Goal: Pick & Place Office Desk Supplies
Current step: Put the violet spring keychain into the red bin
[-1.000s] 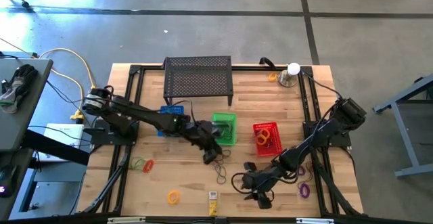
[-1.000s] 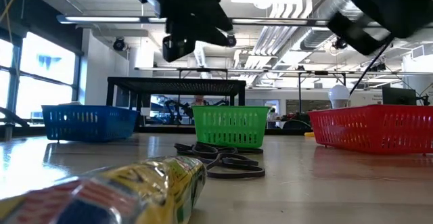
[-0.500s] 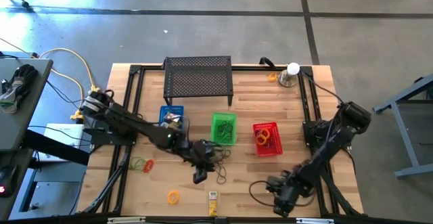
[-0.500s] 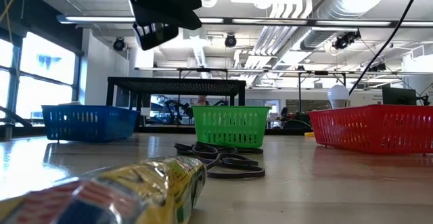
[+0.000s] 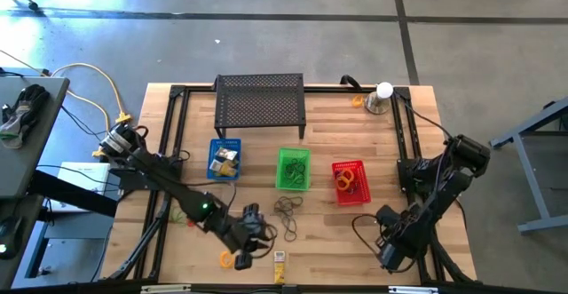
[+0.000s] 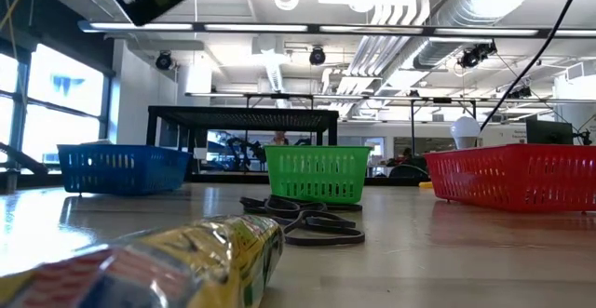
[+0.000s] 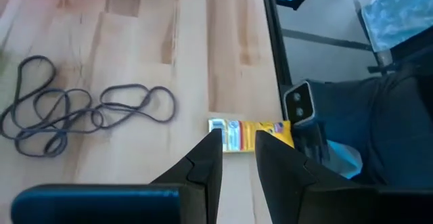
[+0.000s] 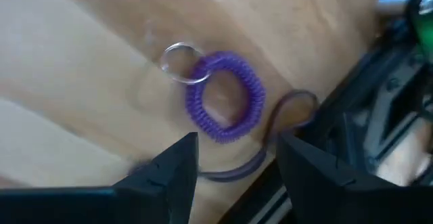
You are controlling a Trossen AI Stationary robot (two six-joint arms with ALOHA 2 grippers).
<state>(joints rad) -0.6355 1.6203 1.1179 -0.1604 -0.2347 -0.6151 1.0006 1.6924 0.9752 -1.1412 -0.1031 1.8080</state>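
My left gripper (image 5: 251,245) is open and hangs above the table near its near edge. A small yellow block (image 7: 252,133) lies on the table just past its fingertips (image 7: 238,143); it also shows in the high view (image 5: 279,258). Dark elastic loops (image 5: 286,209) lie flat nearby. An orange coil (image 5: 228,259) lies beside the left gripper. My right gripper (image 5: 390,245) is open at the near right. Its fingers (image 8: 237,160) stand over a purple coil loop with a metal ring (image 8: 226,97) and a thin purple band (image 8: 274,132). Neither gripper touches anything.
A blue basket (image 5: 224,159), a green basket (image 5: 293,168) and a red basket (image 5: 351,181) stand in a row at mid-table. A black mesh stand (image 5: 260,103) is at the far edge. A silver cup with a white ball (image 5: 382,99) stands far right. Black frame rails (image 5: 404,152) run along both sides.
My left gripper has gone from beside the green basket toward the table's near edge and somewhat left, ending over the yellow block. My right gripper has gone toward the right and slightly toward the far edge, ending over the purple coil. The loops and the block have stayed where they were.
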